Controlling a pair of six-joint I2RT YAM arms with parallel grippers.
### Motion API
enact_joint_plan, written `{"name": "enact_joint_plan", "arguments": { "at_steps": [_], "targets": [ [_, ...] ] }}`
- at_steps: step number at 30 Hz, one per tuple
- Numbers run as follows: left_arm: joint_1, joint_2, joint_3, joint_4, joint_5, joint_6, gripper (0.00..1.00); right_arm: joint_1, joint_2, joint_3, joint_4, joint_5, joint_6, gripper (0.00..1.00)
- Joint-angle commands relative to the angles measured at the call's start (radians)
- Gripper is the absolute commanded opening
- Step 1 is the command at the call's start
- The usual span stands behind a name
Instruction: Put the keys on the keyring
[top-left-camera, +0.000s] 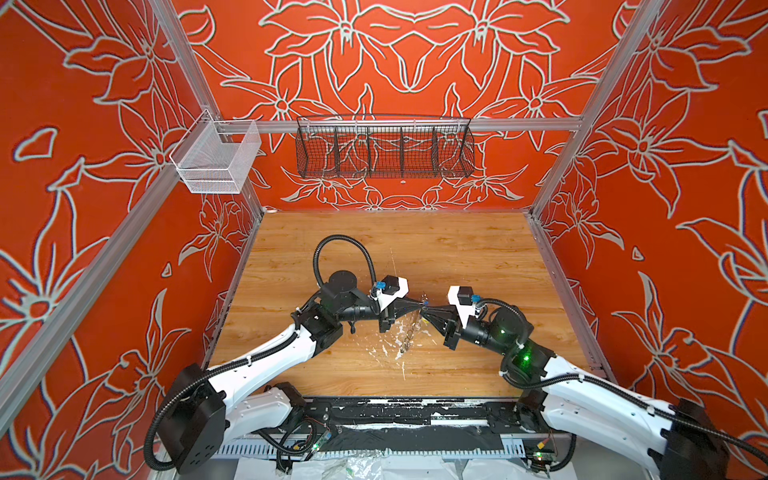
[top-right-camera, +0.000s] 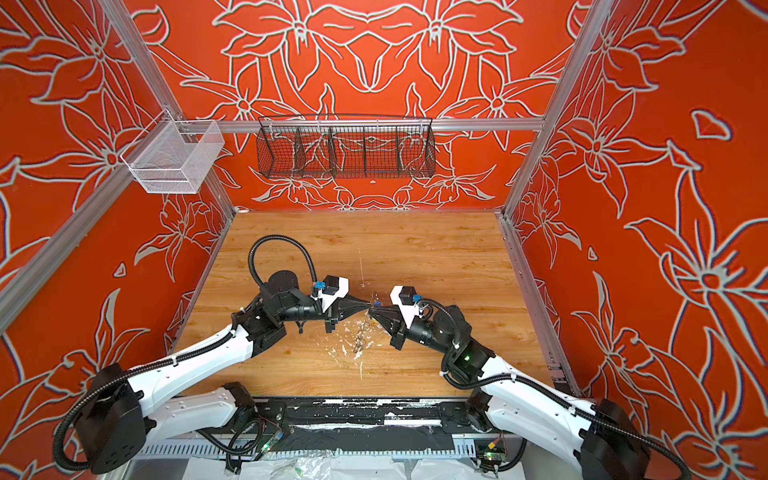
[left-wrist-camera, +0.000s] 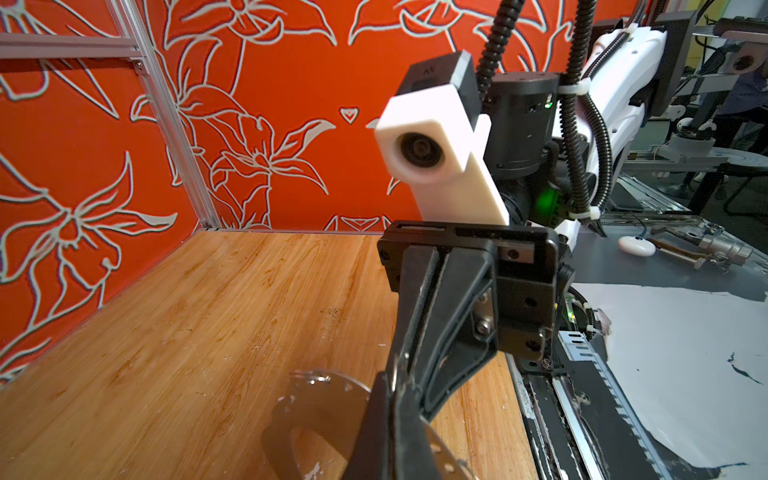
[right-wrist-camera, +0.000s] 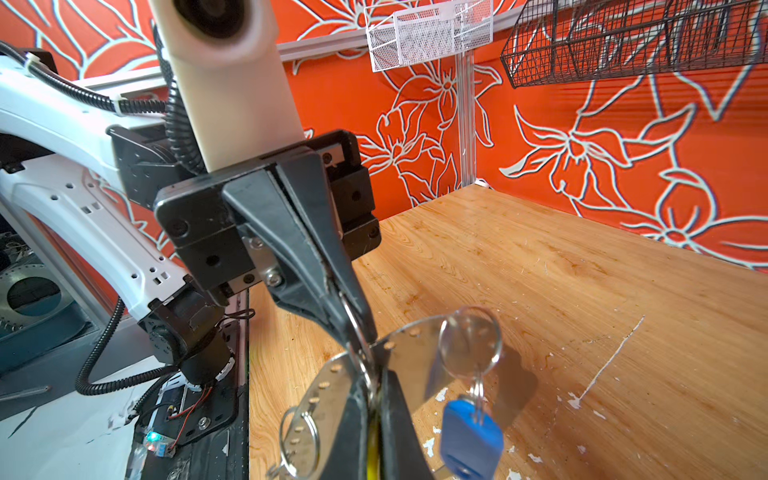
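Both grippers meet tip to tip above the middle of the wooden table (top-left-camera: 457, 257). My left gripper (top-left-camera: 419, 306) (left-wrist-camera: 392, 376) is shut on the edge of the keyring (left-wrist-camera: 320, 411) (right-wrist-camera: 411, 361), a flat grey-brown ring held off the table. In both top views it hangs edge-on (top-left-camera: 409, 334) (top-right-camera: 360, 336). The blue key (right-wrist-camera: 471, 442) dangles from a split ring (right-wrist-camera: 469, 343) on it. My right gripper (top-left-camera: 429, 311) (right-wrist-camera: 376, 376) is shut against the ring's edge with the yellow key (right-wrist-camera: 372, 446) pinched between its jaws; only a yellow sliver shows.
An empty split ring (right-wrist-camera: 299, 440) hangs on the keyring's rim. White flecks (top-left-camera: 382, 349) mark the wood under the grippers. A white mesh basket (top-left-camera: 216, 160) hangs on the left rail and a black wire basket (top-left-camera: 384, 151) on the back rail. A black rail (top-left-camera: 415, 411) borders the table's front.
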Motion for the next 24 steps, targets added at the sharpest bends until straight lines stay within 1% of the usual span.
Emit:
{"name": "enact_joint_plan", "arguments": {
  "at_steps": [1,10,11,14,16,20,24],
  "targets": [
    [0.003,-0.028,-0.003,0.075,-0.002,-0.014,0.00,0.007,-0.030,-0.017,0.026,0.055,0.013,0.00],
    [0.002,-0.040,-0.020,0.095,-0.032,-0.019,0.00,0.008,-0.076,-0.022,-0.040,0.133,0.029,0.00],
    [0.003,-0.040,-0.020,0.095,-0.038,-0.020,0.03,0.007,-0.083,-0.018,-0.055,0.143,0.027,0.00],
    [0.004,-0.038,-0.016,0.093,-0.053,-0.021,0.19,0.008,-0.103,-0.007,-0.106,0.183,0.030,0.00],
    [0.003,-0.034,-0.016,0.087,-0.054,-0.018,0.27,0.008,-0.113,0.007,-0.155,0.208,0.028,0.00],
    [0.003,-0.033,-0.007,0.065,-0.080,-0.008,0.31,0.007,-0.128,0.035,-0.240,0.249,0.019,0.00],
    [0.003,-0.025,0.024,-0.008,-0.075,0.026,0.36,0.008,-0.127,0.057,-0.293,0.274,0.013,0.00]
  ]
}}
